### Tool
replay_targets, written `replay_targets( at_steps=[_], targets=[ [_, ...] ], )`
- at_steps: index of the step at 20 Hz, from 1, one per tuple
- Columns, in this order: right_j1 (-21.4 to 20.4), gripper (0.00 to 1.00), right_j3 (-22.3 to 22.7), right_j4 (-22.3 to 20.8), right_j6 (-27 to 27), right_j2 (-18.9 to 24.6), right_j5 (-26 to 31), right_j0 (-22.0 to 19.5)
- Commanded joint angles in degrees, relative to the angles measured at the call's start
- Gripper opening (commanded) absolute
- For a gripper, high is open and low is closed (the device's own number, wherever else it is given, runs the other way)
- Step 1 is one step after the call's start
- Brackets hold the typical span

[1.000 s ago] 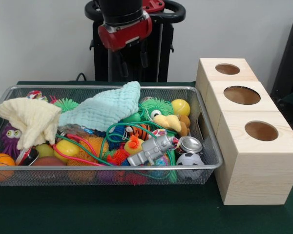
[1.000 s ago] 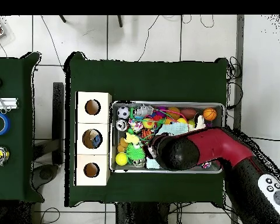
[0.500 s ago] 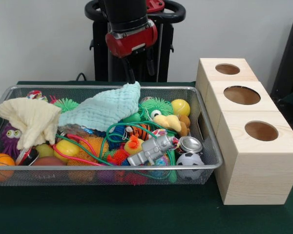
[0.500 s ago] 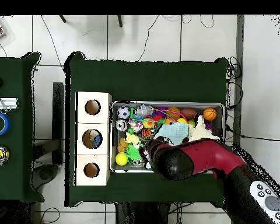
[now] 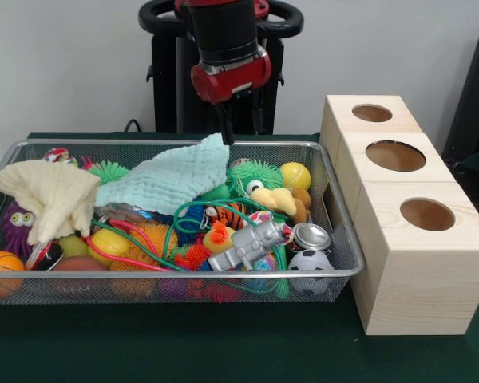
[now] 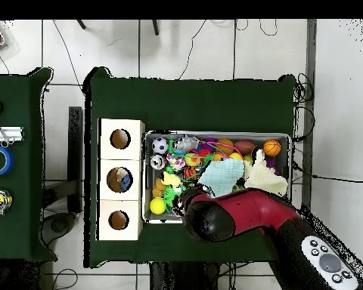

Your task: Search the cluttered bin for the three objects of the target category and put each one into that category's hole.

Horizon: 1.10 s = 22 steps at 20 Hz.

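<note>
Inspector: Gripper (image 5: 241,126) hangs above the wire-mesh bin's (image 5: 339,239) far rim, fingers apart, holding nothing.

Clerk: And the contents?

Inspector: Left to right: cream cloth (image 5: 52,195), mint cloth (image 5: 169,177) draped over toys, likely hiding targets; pale wooden three-hole box (image 5: 399,203) just beside the bin, for short transfers.

We see arm descending from above in front view, black forearm section ending in red wrist collar. Gripper (image 5: 241,124) hangs below collar, pointing straight down, two thin dark fingers (image 5: 224,126) spread apart, nothing between them. In overhead view, red and black arm reaches up-left from lower right corner; grey control pad with buttons shows on near link, dark rounded wrist housing at arm's end hides gripper itself.
</note>
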Motion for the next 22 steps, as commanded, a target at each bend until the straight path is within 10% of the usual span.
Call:
replay_targets(
  at_steps=[1, 12, 22],
  targets=[
    [-1.4, 1.0, 0.5, 1.4, 15.4, -8.4, -1.6, 5.6],
    [9.2, 1.0, -7.3, 0.4, 18.2, -20.0, -11.3, 16.8],
    [14.1, 1.0, -12.0, 2.6, 10.9, -19.8, -9.8, 15.8]
  ],
)
